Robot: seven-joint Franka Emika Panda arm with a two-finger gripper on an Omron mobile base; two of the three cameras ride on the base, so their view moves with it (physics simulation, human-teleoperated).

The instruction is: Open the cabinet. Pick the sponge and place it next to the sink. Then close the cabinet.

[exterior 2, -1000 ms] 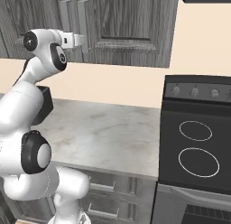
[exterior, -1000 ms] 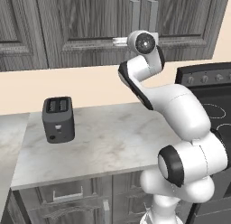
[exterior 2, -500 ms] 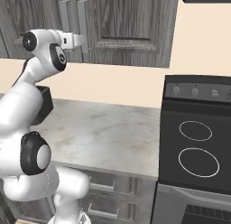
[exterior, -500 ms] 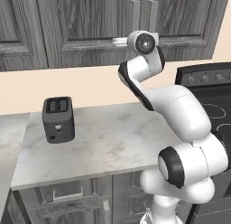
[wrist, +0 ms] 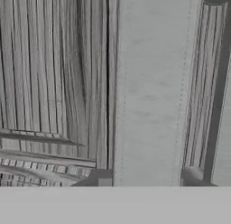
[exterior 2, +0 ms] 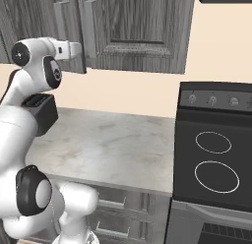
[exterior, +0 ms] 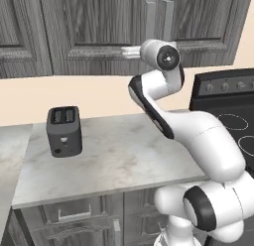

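A simulated home kitchen: grey wood-grain wall cabinet (exterior: 149,27) above a marble desk (exterior: 119,160), a black toaster (exterior: 63,131) near the desk's left edge, and a black stove (exterior 2: 214,159) beside its right edge.

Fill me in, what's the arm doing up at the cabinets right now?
The Panda has its gripper up at the wall cabinet, shut on one of the two vertical bar handles at the middle, near the handle's lower end. That door looks slightly open, so opening has started. The sponge is presumably inside. Below, the toaster sits on the counter, with the stove beside it.
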